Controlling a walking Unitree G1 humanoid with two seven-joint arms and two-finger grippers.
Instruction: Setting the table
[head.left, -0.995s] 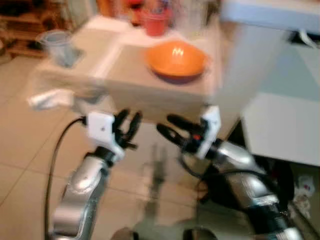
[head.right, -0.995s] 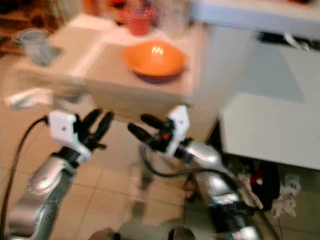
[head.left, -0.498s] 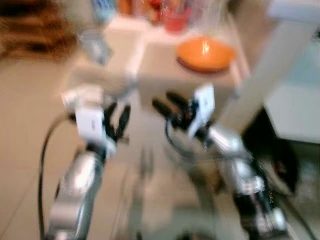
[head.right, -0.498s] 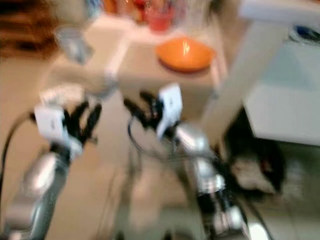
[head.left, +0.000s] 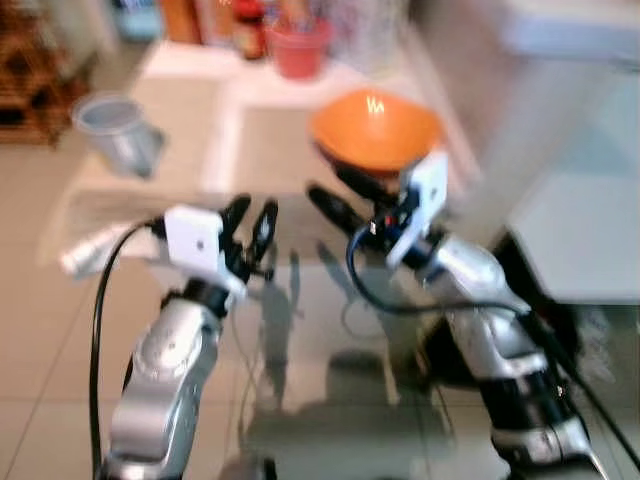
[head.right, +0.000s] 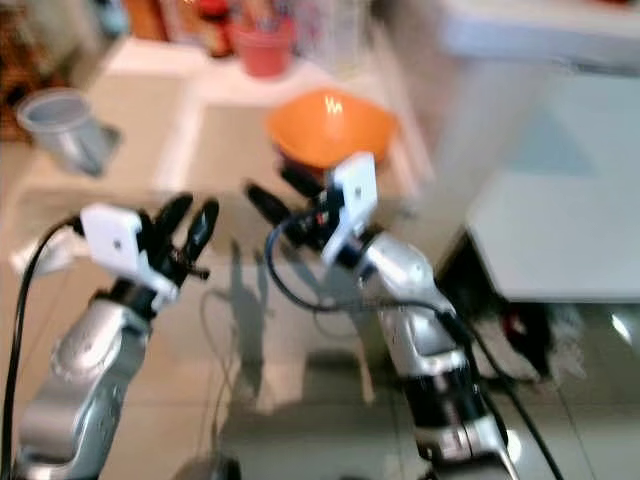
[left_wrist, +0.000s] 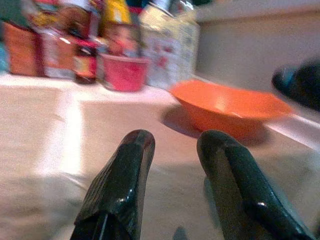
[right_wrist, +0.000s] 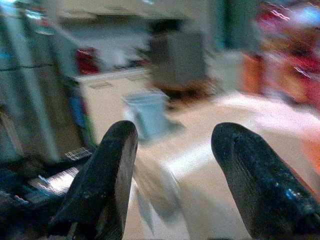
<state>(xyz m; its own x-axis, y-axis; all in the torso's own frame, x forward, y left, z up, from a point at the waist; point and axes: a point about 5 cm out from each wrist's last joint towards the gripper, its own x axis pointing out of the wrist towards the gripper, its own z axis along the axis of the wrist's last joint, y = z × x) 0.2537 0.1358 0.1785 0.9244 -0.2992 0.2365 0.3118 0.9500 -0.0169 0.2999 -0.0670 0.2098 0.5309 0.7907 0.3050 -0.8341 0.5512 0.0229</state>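
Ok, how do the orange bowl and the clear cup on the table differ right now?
The orange bowl is wide, shallow and opaque; the clear cup is taller, narrower and see-through grey. The bowl sits toward the table's right side, just beyond the right gripper; the cup stands near the left edge, well away from the left gripper. Both stand upright, and nothing is visible inside either.

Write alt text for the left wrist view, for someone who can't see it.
The left tool, its two black fingers apart and holding nothing, points across a beige table toward a shallow orange bowl. A red cup and blurred jars stand behind.
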